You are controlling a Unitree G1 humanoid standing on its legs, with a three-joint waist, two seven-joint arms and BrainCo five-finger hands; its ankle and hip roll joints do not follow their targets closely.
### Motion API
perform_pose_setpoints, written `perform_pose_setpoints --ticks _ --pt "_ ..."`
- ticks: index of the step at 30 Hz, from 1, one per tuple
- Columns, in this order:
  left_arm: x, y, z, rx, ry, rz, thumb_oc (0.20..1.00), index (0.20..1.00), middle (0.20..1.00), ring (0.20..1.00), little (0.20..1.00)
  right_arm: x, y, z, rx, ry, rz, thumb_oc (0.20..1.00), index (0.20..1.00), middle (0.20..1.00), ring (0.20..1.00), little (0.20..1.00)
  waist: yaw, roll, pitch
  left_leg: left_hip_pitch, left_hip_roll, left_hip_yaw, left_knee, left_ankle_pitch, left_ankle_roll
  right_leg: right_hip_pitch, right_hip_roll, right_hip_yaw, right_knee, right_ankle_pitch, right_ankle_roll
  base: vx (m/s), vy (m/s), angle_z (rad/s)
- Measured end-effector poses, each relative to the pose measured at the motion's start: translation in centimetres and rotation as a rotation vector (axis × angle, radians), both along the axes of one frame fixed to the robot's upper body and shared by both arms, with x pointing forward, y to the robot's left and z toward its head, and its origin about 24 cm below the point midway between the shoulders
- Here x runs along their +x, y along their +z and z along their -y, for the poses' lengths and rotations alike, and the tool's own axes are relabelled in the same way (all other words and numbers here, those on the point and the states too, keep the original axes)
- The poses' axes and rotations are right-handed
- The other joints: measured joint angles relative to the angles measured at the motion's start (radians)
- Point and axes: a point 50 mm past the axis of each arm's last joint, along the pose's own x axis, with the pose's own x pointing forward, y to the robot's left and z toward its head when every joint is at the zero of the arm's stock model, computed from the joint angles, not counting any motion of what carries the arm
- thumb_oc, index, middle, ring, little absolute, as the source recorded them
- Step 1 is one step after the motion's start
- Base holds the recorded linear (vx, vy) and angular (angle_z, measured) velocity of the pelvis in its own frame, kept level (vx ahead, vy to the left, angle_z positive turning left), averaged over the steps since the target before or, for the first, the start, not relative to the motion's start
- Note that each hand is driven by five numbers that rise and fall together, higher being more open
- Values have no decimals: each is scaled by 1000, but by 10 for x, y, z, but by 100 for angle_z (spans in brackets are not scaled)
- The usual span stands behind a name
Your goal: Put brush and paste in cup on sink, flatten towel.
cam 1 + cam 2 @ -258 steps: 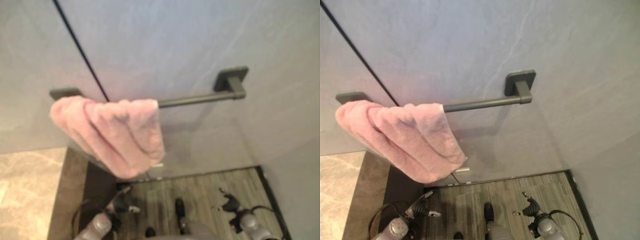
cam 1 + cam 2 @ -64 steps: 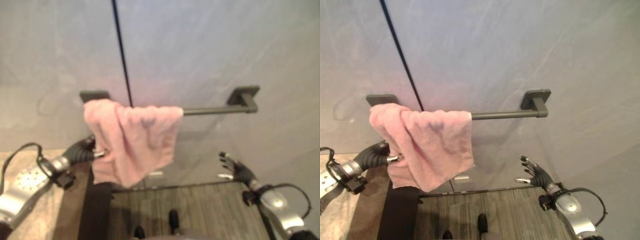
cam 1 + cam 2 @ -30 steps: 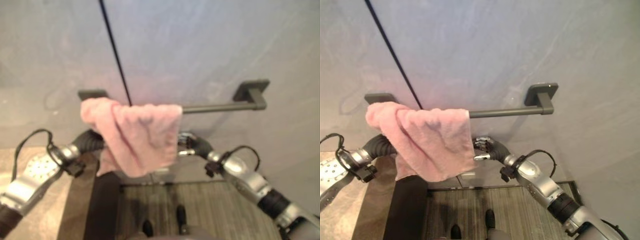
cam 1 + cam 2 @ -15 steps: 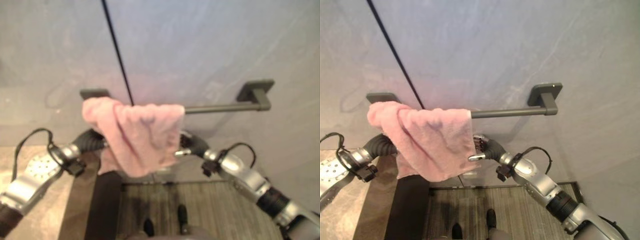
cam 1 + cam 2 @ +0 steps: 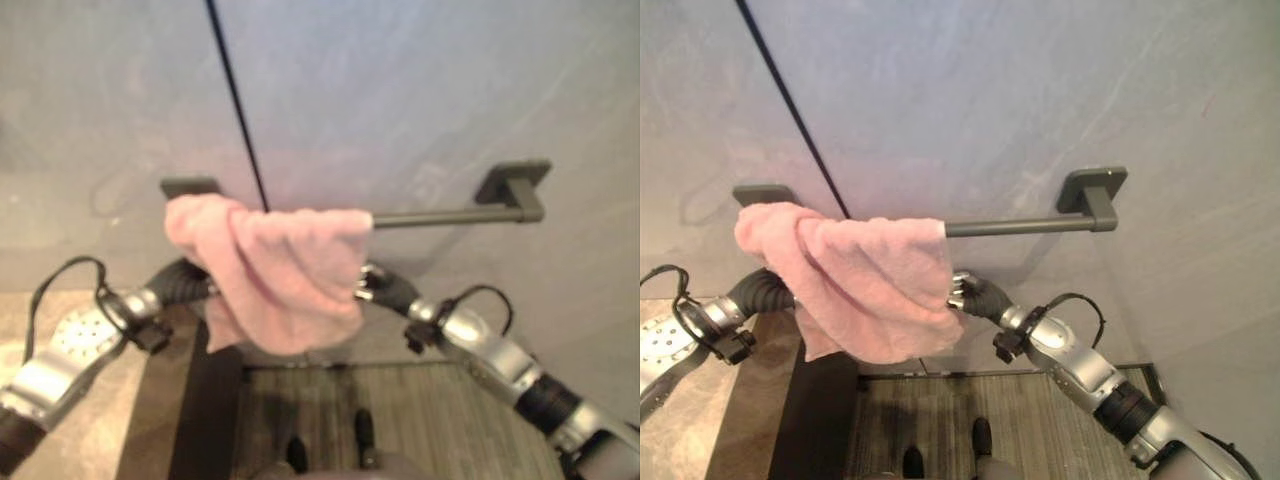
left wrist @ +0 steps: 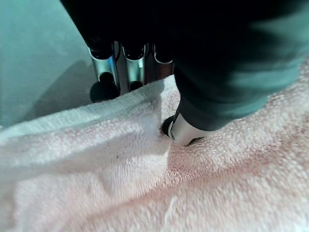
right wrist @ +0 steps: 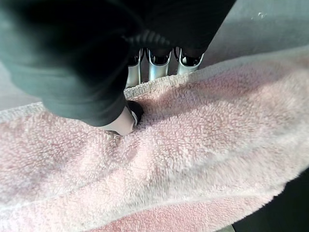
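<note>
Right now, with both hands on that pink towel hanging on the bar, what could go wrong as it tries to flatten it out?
The pink towel sits bunched at the left end of the towel bar. Both the left hand and right hand pinch its edge between thumb and fingers.
1. Pulling outward or down instead of along the bar could drag the towel off.
2. The pinches look shallow, so an edge may slip free.
</note>
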Motion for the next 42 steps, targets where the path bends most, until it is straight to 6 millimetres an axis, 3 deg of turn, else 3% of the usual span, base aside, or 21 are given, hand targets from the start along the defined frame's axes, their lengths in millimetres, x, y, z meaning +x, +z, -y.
perform_pose_setpoints --ticks 9,13,16,17,19,22,26,32,34,37,42 --pt "-1 0 1 -7 9 16 200 200 200 200 200 0 4 3 -9 -12 27 291 291 291 291 291 -2 -10 -5 -1 0 0 0 0 0 -1 0 0 -1 0 0 0 0 0" --pt "-4 -7 10 -105 18 30 200 200 200 200 200 -5 8 19 34 -100 75 275 275 275 275 275 -2 -12 -7 -2 0 0 0 0 0 -2 -1 1 -3 0 0 0 0 0" --pt "-6 -11 17 -39 -30 9 200 200 200 200 200 -5 7 26 -56 -113 111 238 238 238 238 238 -11 -13 -7 -2 -1 2 0 0 0 -4 -1 1 -3 -1 1 8 -11 -3" --pt "-5 -11 21 -100 -24 27 200 200 200 200 200 -7 10 35 -2 -170 120 200 200 200 200 200 -18 -10 -9 0 -1 1 0 0 0 -1 -1 1 -1 0 0 -2 -17 4" --pt "-6 -14 25 -142 -22 24 200 200 200 200 200 -11 5 43 49 -243 109 200 200 200 200 200 -18 -12 -9 3 1 2 0 0 0 2 0 2 -3 0 0 5 -9 -2" --pt "-12 6 34 -163 -81 101 200 200 200 200 200 -20 26 52 30 -243 220 200 200 200 200 200 -41 -11 -10 4 0 7 0 0 0 1 0 5 -3 -4 5 5 -14 -4" --pt "-11 5 37 -136 -99 104 200 200 200 200 200 -21 26 54 47 -271 232 200 200 200 200 200 -44 -11 -13 8 1 22 0 -1 0 -1 2 20 -4 -9 3 -4 -16 -11" --pt "-11 2 40 -169 -93 103 200 200 200 200 200 -28 6 51 118 -292 123 200 200 200 200 200 -44 -6 -13 8 1 23 0 -1 0 -1 3 22 -4 -7 2 0 0 0" --pt "-16 20 40 -126 -120 177 200 200 200 200 200 -27 18 54 146 -301 174 200 200 200 200 200 -45 -7 -13 7 1 22 0 -2 0 -1 3 21 -4 -7 2 0 0 0" --pt "-17 26 41 -165 -128 205 200 200 200 200 200 -26 23 56 172 -313 183 200 200 200 200 200 -43 -4 -15 8 1 20 0 -3 0 0 2 20 -4 -6 0 0 0 0" --pt "-34 43 30 -21 -119 254 200 200 200 200 200 -31 40 46 185 -243 247 200 200 200 200 200 -36 4 -13 0 2 19 0 -3 0 -7 2 16 -4 -4 -4 0 -2 1"
